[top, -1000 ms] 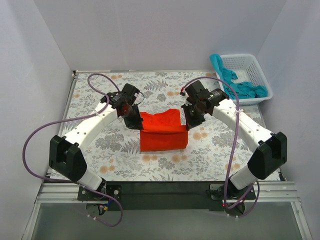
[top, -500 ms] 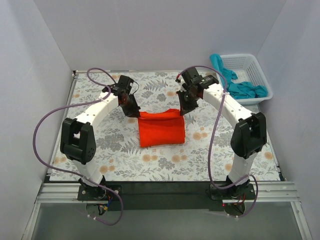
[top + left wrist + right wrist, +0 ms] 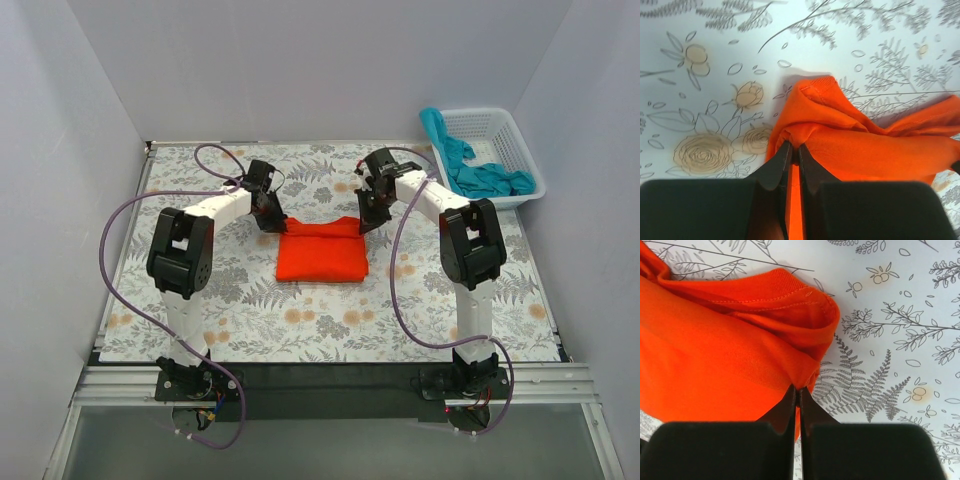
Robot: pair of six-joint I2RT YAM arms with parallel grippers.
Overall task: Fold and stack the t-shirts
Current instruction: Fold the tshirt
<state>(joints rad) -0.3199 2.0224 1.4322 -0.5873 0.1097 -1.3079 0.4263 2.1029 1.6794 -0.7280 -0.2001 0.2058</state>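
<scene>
Worktop (image 3: 250, 320): flower + leaf print, just past the arm bases at 6 o'clock.
Red shirt (image 3: 320, 255): in the middle of the worktop, folded into a small fat block. The far edge looks bunchy.
Left tool (image 3: 272, 218): at the shirt's 11 o'clock corner. Wrist cam shows its fingers squeezed tight on a bit of red cloth, low by the worktop.
Right tool (image 3: 368, 218): at the shirt's 1 o'clock corner. Fingers pinched together on the folded edge, near a stitched hem.
Basket (image 3: 530, 187): white, at 2 o'clock past the far right of the worktop, well apart from the red shirt.
Blue-green shirts (image 3: 480, 178): heaped in the basket. One bit hangs over the rim at its 10 o'clock side.
Step now: I think the last fold of the red shirt is being laid down, w/ both far corners held.
How far: my guess is 1 shirt nearly done, basket shirts not started, no stack yet.
Next move: prob. both tools let go, then lift straight up so the fold won't pull open. After that, an arm goes to 2 o'clock for a basket shirt.
Watch out: cloth may cling to the fingers & drag the corners up.
Writing/brands: none I can read on shirt, basket or arms.
</scene>
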